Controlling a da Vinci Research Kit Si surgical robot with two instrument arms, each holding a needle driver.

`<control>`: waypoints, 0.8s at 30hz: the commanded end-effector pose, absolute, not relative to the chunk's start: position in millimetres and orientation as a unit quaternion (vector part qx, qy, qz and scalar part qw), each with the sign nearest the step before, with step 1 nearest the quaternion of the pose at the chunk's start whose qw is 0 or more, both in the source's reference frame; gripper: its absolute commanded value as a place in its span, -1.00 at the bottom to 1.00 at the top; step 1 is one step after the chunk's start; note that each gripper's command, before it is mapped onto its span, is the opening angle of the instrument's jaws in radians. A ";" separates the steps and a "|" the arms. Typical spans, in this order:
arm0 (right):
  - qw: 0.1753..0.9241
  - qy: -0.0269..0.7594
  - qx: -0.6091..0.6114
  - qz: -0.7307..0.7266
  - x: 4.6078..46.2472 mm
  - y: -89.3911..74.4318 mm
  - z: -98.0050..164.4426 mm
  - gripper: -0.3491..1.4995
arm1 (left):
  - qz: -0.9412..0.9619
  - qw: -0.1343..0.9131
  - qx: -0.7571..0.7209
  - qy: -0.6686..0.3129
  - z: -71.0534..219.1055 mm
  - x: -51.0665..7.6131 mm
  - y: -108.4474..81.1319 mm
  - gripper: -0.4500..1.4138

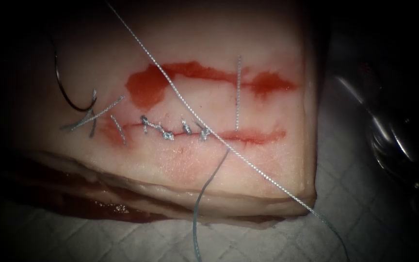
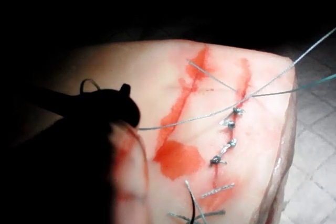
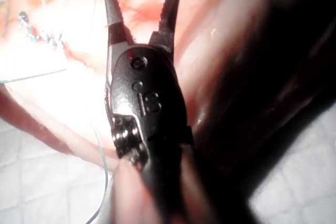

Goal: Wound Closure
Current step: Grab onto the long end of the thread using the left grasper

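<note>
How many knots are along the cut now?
4 knots, in a row along the cut; none obviously hidden. Right claw open, holding nothing; left tool's hold unclear. Needle on the tissue to their left, whether in it unclear.

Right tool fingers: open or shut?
Open. In the right wrist view the right tool has its two fingers spread apart, nothing held between them.

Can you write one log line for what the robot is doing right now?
right tool: jaws open, holds nothing | left tool: dark, unclear | needle: on tissue, left end of cut | thread: crosses stitches
</note>
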State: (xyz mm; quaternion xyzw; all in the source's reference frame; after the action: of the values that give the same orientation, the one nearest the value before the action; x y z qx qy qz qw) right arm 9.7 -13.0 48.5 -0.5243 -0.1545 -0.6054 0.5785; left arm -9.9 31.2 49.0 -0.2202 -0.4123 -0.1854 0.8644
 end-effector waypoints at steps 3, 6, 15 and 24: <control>0.577 -0.152 -0.526 -0.606 10.8 -13.0 49.1 0.76 | -0.151 0.863 -0.111 -0.469 47.1 -14.6 29.2 0.87; 0.575 -0.151 -0.528 -0.607 11.0 -13.2 49.1 0.76 | -0.125 0.854 -0.074 -0.500 44.5 -18.4 26.6 0.87; 0.571 -0.147 -0.530 -0.610 11.4 -13.5 49.3 0.78 | 0.047 0.876 0.147 -0.457 44.7 -27.0 17.7 0.66; 0.574 -0.141 -0.529 -0.609 11.5 -13.6 49.4 0.78 | 0.060 0.835 0.225 -0.498 54.5 -36.1 16.4 0.21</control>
State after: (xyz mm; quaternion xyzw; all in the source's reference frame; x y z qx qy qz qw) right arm 10.7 -13.8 48.9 -0.5278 -0.1408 -0.6104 0.5736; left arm -36.4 16.0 54.8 0.2270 -0.4986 0.0645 0.8341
